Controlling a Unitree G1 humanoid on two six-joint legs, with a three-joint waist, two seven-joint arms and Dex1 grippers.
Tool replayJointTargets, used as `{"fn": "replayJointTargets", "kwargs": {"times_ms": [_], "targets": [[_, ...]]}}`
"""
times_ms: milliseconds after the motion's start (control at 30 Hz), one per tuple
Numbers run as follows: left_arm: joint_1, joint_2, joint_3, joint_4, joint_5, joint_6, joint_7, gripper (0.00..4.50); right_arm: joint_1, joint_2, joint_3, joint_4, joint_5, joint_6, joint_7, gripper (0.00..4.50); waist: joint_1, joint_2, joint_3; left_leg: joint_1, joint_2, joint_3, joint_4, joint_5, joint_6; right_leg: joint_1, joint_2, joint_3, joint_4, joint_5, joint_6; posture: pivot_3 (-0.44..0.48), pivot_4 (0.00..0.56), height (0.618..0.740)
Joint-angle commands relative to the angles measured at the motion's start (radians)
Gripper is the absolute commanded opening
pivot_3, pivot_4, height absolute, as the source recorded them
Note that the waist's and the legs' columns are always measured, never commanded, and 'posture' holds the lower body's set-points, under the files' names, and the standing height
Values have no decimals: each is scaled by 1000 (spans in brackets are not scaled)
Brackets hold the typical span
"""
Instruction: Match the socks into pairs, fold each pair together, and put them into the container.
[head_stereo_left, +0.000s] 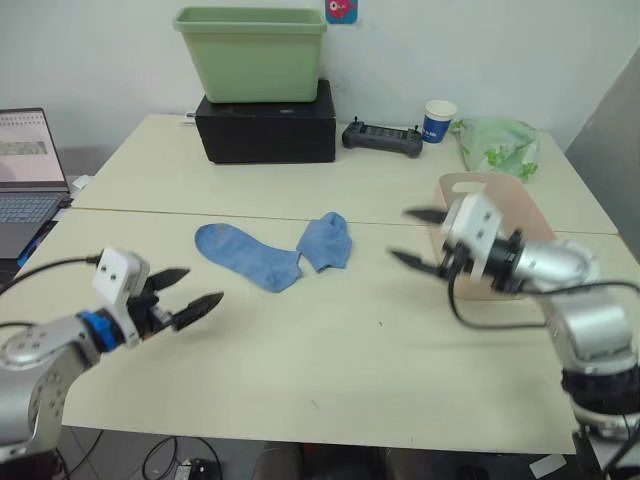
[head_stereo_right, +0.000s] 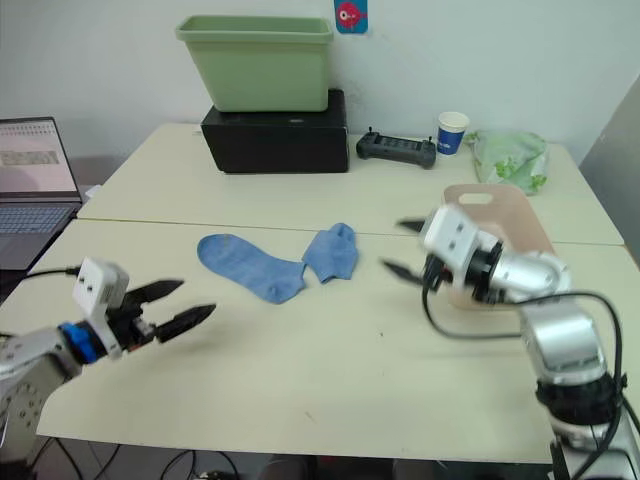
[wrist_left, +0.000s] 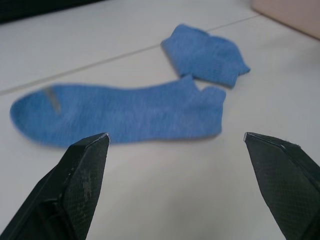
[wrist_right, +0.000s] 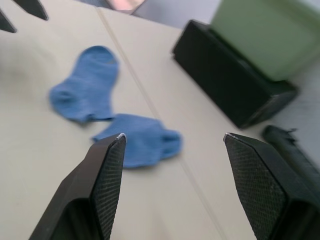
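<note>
Two blue socks lie in the middle of the table: a long flat sock (head_stereo_left: 247, 255) and, touching its heel end, a folded one (head_stereo_left: 326, 241). My left gripper (head_stereo_left: 196, 288) hovers open at the near left, short of the flat sock (wrist_left: 120, 115). My right gripper (head_stereo_left: 412, 238) is open at the right, pointing toward the folded sock (wrist_right: 140, 140), with nothing between its fingers. The pale pink container (head_stereo_left: 500, 190) stands behind my right arm, partly covered by it.
A green tub (head_stereo_left: 252, 52) sits on a black box (head_stereo_left: 266, 127) at the back. A black controller (head_stereo_left: 382, 138), a paper cup (head_stereo_left: 438, 121) and a green plastic bag (head_stereo_left: 499, 144) line the back right. A laptop (head_stereo_left: 28, 175) stands at the left.
</note>
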Motion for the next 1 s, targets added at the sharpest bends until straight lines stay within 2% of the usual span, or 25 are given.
{"fn": "replayJointTargets", "kwargs": {"times_ms": [33, 133, 233, 433, 600, 667, 867, 967, 1000], "targets": [[73, -11, 60, -55, -24, -33, -15, 4500, 90, -35, 12, -89, 58, -4, 46, 3721, 0, 0, 0, 0, 0, 0, 0, 0, 0, 0, 0, 0, -1, 0, 0, 0, 150, 730], [122, -28, 69, -94, -38, -31, -5, 4500, 141, -27, 37, -122, 63, 17, 16, 4486, -6, -1, -1, 1, 1, 1, 0, 0, 0, 1, 0, 1, -1, -1, 2, 0, 150, 730], [130, -35, 71, -114, -53, -21, 10, 4500, 125, 12, 78, -115, 44, 35, -32, 4486, -12, -2, -1, 2, 2, 1, 0, 0, 0, 0, 2, 1, 0, -1, 2, 0, 150, 730], [117, -38, 71, -165, -101, 11, 45, 4500, 11, 199, 247, 43, -62, 39, -172, 4486, -20, -2, -1, 2, 2, 0, -1, 0, 0, -1, 3, 1, 1, -1, 1, 0, 150, 730], [138, -23, 90, -221, -126, 31, 61, 4500, -156, 470, 325, 333, -131, 25, -324, 4486, -28, -2, -1, 2, 2, 0, -1, 0, 0, -2, 3, 1, 1, 0, 0, 0, 150, 730], [145, -25, 102, -235, -131, 34, 71, 4500, -209, 547, 335, 449, -155, 2, -368, 4486, -31, -2, -1, 2, 2, 0, -1, 0, 0, -2, 3, 1, 2, 0, -1, 0, 150, 730], [209, -28, 132, -278, -136, 33, 76, 4500, -315, 665, 356, 742, -218, -96, -426, 4486, -29, -5, -3, 1, 2, 1, -2, 0, 0, -2, 2, 1, 1, 1, -2, 0, 150, 730], [222, -31, 140, -284, -136, 29, 83, 4500, -342, 697, 346, 845, -237, -128, -450, 3860, -30, -6, -3, 2, 2, 1, -2, 0, 0, -2, 2, 1, 1, 1, -1, 0, 150, 730], [224, -32, 141, -286, -137, 28, 86, 4500, -350, 707, 338, 878, -240, -137, -458, 3504, -30, -6, -3, 2, 2, 0, -2, 0, 0, -2, 2, 1, 1, 1, -1, 0, 150, 730]]}}
